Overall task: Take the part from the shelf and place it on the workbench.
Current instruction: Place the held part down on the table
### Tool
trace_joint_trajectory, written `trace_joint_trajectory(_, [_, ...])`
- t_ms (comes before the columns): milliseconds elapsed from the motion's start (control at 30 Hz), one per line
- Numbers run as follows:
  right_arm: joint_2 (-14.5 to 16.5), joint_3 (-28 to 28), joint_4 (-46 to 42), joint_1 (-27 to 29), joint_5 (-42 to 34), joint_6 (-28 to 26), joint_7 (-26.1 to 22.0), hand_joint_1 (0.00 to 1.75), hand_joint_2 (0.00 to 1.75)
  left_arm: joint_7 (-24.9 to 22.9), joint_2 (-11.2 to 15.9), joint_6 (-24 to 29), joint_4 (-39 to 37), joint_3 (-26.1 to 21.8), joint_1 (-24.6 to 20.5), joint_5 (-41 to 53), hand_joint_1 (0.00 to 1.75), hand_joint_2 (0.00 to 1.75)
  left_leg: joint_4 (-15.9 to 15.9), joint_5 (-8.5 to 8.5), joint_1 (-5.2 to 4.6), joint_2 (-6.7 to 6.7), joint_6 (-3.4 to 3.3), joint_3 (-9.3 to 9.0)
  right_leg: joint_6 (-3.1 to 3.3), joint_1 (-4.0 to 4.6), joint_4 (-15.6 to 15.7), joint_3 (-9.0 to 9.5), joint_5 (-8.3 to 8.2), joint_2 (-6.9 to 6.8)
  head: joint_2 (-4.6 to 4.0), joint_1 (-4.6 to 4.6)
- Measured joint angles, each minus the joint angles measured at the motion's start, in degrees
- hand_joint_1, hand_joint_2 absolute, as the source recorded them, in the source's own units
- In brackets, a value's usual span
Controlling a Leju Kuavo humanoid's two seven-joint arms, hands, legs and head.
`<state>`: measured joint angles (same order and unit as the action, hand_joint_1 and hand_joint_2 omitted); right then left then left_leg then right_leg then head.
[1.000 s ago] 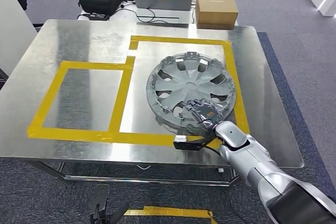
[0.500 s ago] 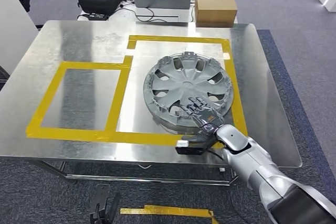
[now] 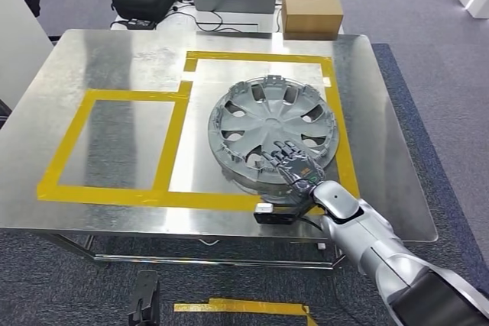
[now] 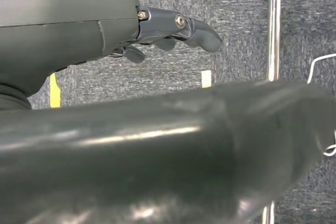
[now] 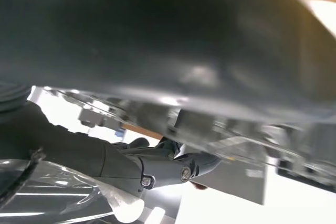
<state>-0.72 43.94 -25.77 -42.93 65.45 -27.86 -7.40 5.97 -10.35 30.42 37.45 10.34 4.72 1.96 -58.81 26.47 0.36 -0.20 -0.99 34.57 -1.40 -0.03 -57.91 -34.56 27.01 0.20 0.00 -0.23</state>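
Round grey plastic wheel cover (image 3: 274,131) lying flat on shiny metal surface (image 3: 115,51), inside yellow tape square. Right hand (image 3: 293,167) fingers spread flat on rim, maybe letting go. Left hand (image 4: 174,27) fingers loosely curled, holding nothing.

Right arm (image 3: 374,246) enters from lower right in the head view, silver, reaching forward and up-left. Right hand (image 3: 291,166) lies flat with palm down, dark fingers (image 3: 279,151) extended and slightly spread, pointing away from the body, holding nothing. In the right wrist view, thumb (image 5: 186,169) juts forward, uncurled. Left hand (image 4: 166,27) hangs low in the left wrist view, fingers (image 4: 198,32) loosely extended, nothing in them.
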Motion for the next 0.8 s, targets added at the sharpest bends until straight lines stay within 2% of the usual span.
trace_joint_trajectory(67, [0.0, 0.0, 0.0, -0.1, 0.0, 0.0, 0.0, 0.00, 0.00, 0.0, -0.1, 0.0, 0.1, 0.0, 0.0, 0.0, 0.00, 0.00, 0.5, -0.28, 0.25, 0.06, -0.64, -0.23, -0.60, -0.10, -2.7, -1.38, 1.80, -0.04, 0.00, 0.20])
trace_joint_trajectory(167, [0.0, 0.0, 0.0, 0.0, 0.1, 0.0, 0.0, 0.00, 0.00, 0.0, -0.1, -0.1, 0.2, 0.0, -0.1, 0.0, 0.00, 0.00, 0.6, -0.32, 0.32, 0.14, -1.01, -0.26, -1.25, -0.38, -13.0, -6.40, 6.48, -0.07, 0.00, 0.39])
trace_joint_trajectory(200, [0.0, 0.0, 0.0, 0.2, 0.2, 0.0, -0.1, 0.00, 0.00, 0.0, -0.1, -0.1, 0.2, -0.1, 0.0, 0.0, 0.00, 0.00, 0.5, -0.30, 0.32, 0.15, -1.01, -0.26, -1.41, -0.50, -15.2, -7.54, 6.90, -0.08, 0.00, 0.38])
trace_joint_trajectory(233, [0.0, 0.0, 0.0, 0.2, 0.2, -0.1, -0.1, 0.00, 0.00, 0.0, -0.2, -0.1, 0.2, -0.1, 0.0, 0.0, 0.00, 0.00, 0.5, -0.28, 0.33, 0.14, -0.99, -0.28, -1.53, -0.64, -15.4, -7.70, 6.25, -0.10, 0.00, 0.39])
trace_joint_trajectory(267, [0.0, -0.1, 0.0, 0.2, 0.3, -0.1, -0.2, 0.00, 0.00, 0.1, -0.2, -0.2, 0.2, -0.2, 0.0, 0.0, 0.00, 0.00, 0.5, -0.23, 0.36, 0.11, -0.92, -0.34, -1.59, -0.80, -13.3, -6.73, 4.64, -0.14, 0.00, 0.38])
trace_joint_trajectory(333, [0.0, -0.3, 0.0, 0.2, 0.2, -0.6, -0.3, 0.00, 0.00, 0.2, -0.3, -0.3, 0.3, -0.3, 0.0, -0.1, 0.00, 0.00, 0.3, -0.06, 0.34, 0.03, -0.53, -0.44, -1.68, -1.00, -5.7, -2.81, 1.02, -0.25, 0.00, 0.41])
trace_joint_trajectory(367, [0.0, -0.5, -0.1, 0.1, 0.2, -0.9, -0.4, 0.00, 0.00, 0.2, -0.3, -0.4, 0.3, -0.4, 0.0, -0.2, 0.00, 0.00, 0.1, -0.04, 0.26, 0.00, -0.22, -0.38, -1.56, -1.02, -2.7, -1.17, 0.04, -0.24, 0.00, 0.39])
trace_joint_trajectory(400, [0.0, -0.7, -0.3, 0.2, 0.2, -1.3, -0.4, 0.00, 0.00, 0.3, -0.4, -0.5, 0.3, -0.4, 0.0, -0.4, 0.00, 0.00, 0.0, -0.08, 0.15, -0.02, 0.11, -0.28, -1.41, -0.97, -0.9, -0.22, -0.32, -0.19, 0.00, 0.37])
trace_joint_trajectory(467, [0.1, -1.0, -0.8, 0.5, 0.3, -1.9, -0.3, 0.00, 0.00, 0.5, -0.5, -0.8, 0.3, -0.6, 0.2, -0.6, 0.00, 0.00, -0.1, -0.30, 0.10, -0.01, 0.66, -0.07, -0.83, -0.80, -0.3, -0.02, -0.28, -0.04, 0.00, 0.36])
trace_joint_trajectory(533, [0.0, -1.2, -1.6, 0.7, 0.3, -2.3, -0.3, 0.00, 0.00, 0.8, -0.6, -1.1, 0.3, -0.9, 0.4, -0.8, 0.00, 0.00, -0.7, 0.58, 0.26, 0.02, 1.13, 0.21, -0.07, -0.86, -0.2, -0.20, -0.60, -0.05, 0.00, 0.37])
trace_joint_trajectory(600, [0.0, -1.4, -2.4, 0.8, 0.5, -2.6, -0.3, 0.00, 0.00, 1.0, -0.7, -1.2, 0.3, -1.2, 0.5, -1.0, 0.00, 0.00, -4.9, 4.07, 0.33, 0.04, 1.53, 1.65, 0.76, -0.98, 0.1, -0.44, -1.02, -0.10, 0.00, 0.17])
trace_joint_trajectory(667, [0.1, -1.5, -2.9, 1.0, 0.7, -2.7, -0.3, 0.00, 0.00, 1.2, -0.7, -1.3, 0.3, -1.4, 0.5, -1.2, 0.00, 0.00, -12.2, 8.35, 0.32, 0.04, 1.72, 4.00, 1.23, -0.82, 0.0, -0.82, -1.30, -0.17, 0.00, 0.04])
trace_joint_trajectory(700, [0.1, -1.5, -3.0, 1.2, 0.8, -2.7, -0.3, 0.00, 0.00, 1.2, -0.7, -1.3, 0.3, -1.5, 0.6, -1.3, 0.00, 0.00, -14.8, 9.50, 0.32, 0.04, 1.74, 4.66, 1.31, -0.72, 0.0, -1.06, -1.46, -0.22, 0.00, 0.04])
trace_joint_trajectory(733, [0.1, -1.5, -3.1, 1.3, 0.9, -2.7, -0.2, 0.00, 0.00, 1.2, -0.8, -1.4, 0.3, -1.6, 0.6, -1.4, 0.00, 0.00, -15.5, 9.60, 0.31, 0.04, 1.68, 4.47, 1.34, -0.64, 0.0, -1.33, -1.66, -0.25, 0.00, 0.05])
trace_joint_trajectory(767, [0.1, -1.5, -3.3, 1.4, 1.0, -2.7, -0.2, 0.00, 0.00, 1.2, -0.8, -1.5, 0.3, -1.7, 0.6, -1.4, 0.00, 0.00, -14.0, 8.65, 0.28, 0.04, 1.52, 3.17, 1.30, -0.57, -0.1, -1.60, -1.90, -0.25, 0.00, 0.05])
trace_joint_trajectory(800, [0.1, -1.5, -3.5, 1.5, 1.1, -2.8, -0.1, 0.00, 0.00, 1.2, -0.8, -1.6, 0.3, -1.8, 0.7, -1.5, 0.00, 0.00, -10.7, 7.10, 0.24, 0.04, 1.28, 1.05, 1.21, -0.53, -0.1, -1.84, -2.15, -0.23, 0.00, 0.04])
